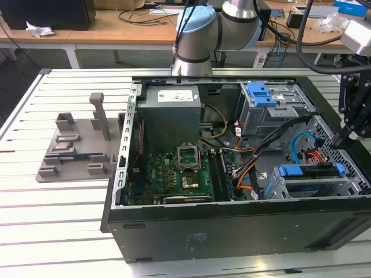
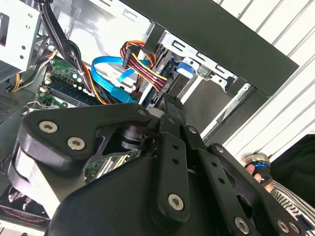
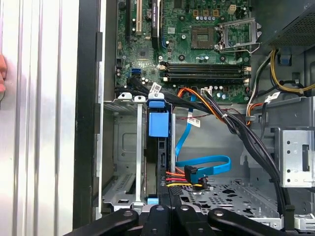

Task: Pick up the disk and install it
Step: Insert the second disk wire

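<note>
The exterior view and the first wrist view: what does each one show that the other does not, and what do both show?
Exterior view alone: the grey fixture block beside the computer case, and the power supply. First wrist view alone: the disk seen edge-on in its grey bay, and the red-yellow power cable plugged into it. Both: the motherboard with its CPU socket, and the blue data cable.

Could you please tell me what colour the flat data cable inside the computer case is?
Blue data cable, clearest in the first wrist view.
</note>
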{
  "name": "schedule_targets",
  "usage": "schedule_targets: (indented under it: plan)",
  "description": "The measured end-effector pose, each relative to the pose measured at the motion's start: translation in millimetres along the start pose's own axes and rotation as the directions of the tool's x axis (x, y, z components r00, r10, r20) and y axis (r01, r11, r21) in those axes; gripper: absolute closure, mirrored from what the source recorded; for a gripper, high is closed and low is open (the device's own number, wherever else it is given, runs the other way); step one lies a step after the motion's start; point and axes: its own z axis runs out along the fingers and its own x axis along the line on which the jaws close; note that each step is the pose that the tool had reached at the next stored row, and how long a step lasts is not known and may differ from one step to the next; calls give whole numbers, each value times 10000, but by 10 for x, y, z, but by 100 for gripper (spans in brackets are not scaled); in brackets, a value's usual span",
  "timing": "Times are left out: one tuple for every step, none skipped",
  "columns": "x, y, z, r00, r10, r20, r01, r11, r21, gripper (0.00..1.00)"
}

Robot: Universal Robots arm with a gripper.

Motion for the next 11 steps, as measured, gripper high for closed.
schedule_targets:
  plan:
    - [0, 0, -1, 10000, 0, 0, 0, 10000, 0, 89]
    - [0, 0, -1, 10000, 0, 0, 0, 10000, 0, 89]
    - [0, 0, -1, 10000, 0, 0, 0, 10000, 1, 89]
    - [0, 0, -1, 10000, 0, 0, 0, 10000, 1, 83]
    - [0, 0, -2, 10000, 0, 0, 0, 10000, 0, 71]
    - [0, 0, -2, 10000, 0, 0, 0, 10000, 0, 71]
    - [0, 0, -2, 10000, 0, 0, 0, 10000, 0, 64]
    - [0, 0, -2, 10000, 0, -1, 0, 10000, 0, 58]
    - [0, 0, -3, 10000, 0, -1, 0, 10000, 0, 58]
    - [0, 0, -3, 10000, 0, -1, 0, 10000, 0, 58]
    - [-9, 1, -3, 10000, 0, -2, 0, 10000, 0, 58]
